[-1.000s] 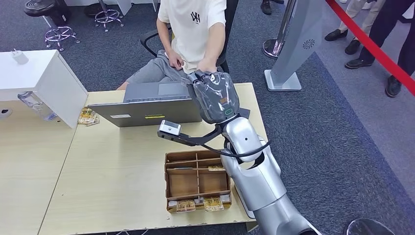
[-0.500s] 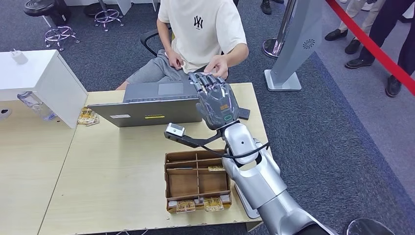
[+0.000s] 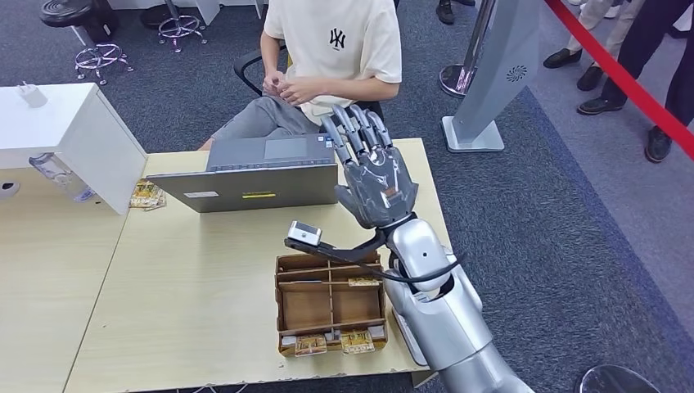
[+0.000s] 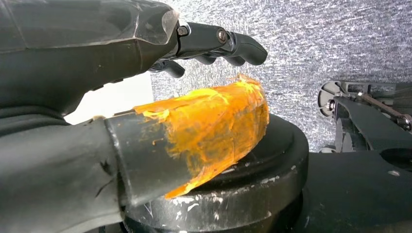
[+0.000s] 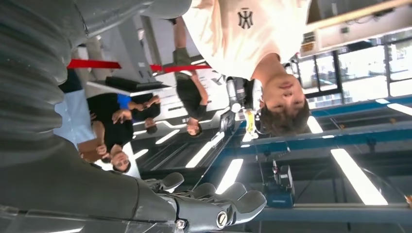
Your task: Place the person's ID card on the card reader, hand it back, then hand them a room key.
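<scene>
While raised near the person, right hand empty, fingers spread

The head view looks down on the table from high; both wrist views sit close behind their hands — the right one shares the seated person with it.

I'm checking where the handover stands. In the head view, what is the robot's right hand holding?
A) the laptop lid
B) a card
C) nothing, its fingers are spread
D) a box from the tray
C: the right hand is raised above the table with fingers apart and nothing in it, while the person holds both hands together near the lap.
</scene>
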